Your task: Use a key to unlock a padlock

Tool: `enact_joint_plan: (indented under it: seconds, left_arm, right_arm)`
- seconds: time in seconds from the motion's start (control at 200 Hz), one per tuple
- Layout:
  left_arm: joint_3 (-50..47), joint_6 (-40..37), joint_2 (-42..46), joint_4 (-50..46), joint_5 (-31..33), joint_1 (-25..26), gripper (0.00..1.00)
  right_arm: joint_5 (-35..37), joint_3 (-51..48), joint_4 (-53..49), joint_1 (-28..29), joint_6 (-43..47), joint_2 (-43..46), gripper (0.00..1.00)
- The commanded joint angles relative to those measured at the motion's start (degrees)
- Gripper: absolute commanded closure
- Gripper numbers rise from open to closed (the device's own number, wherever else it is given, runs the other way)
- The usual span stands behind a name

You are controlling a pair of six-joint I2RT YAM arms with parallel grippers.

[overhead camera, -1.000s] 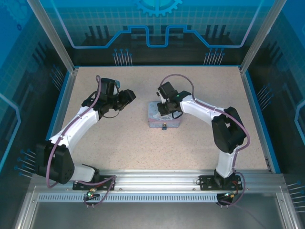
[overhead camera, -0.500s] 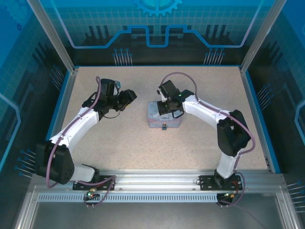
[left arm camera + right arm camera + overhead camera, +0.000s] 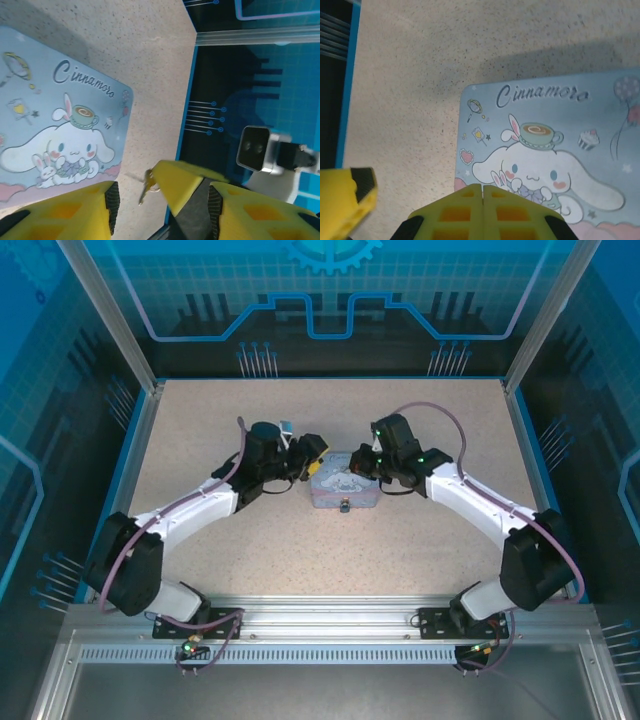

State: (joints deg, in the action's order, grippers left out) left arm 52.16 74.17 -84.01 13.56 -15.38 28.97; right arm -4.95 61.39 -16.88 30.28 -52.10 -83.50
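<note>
Tiny padlock [image 3: 343,506] sits mid near edge of tin [image 3: 340,488]. R gripper [image 3: 482,190], clenched on key [image 3: 145,186], hovers at tin's far edge, so padlock lies across tin, near side. L gripper [image 3: 314,452] gapes empty at tin's far-left corner.

Both arms reach inward, elbows out; left hand [image 3: 308,452] stands part open; right hand [image 3: 482,189] fully closed.

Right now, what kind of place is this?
Likely a robot lab test booth: two robot arms bolted to a metal rail, a speckled table, and blue see-through walls printed with circuits.
</note>
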Motion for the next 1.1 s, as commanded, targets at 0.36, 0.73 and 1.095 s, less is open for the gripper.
enact_joint_plan:
  seconds: [0.36, 0.73, 1.095]
  left_arm:
    - [-2.85, 11.66, -6.99, 18.86, 6.36, 5.39, 0.59]
    - [-3.65, 12.13, -7.3, 18.51, 8.6, 8.33, 0.64]
    - [-2.7, 12.16, -8.76, 18.57, 8.72, 9.58, 0.71]
  right_arm:
    - [4.07, -7.45, 9.14, -1.28, -19.76, 5.6, 1.0]
    - [5.66, -7.6, 9.49, -2.05, -19.87, 5.18, 1.0]
    - [5.18, -7.88, 10.03, -2.77, -19.62, 4.89, 1.0]
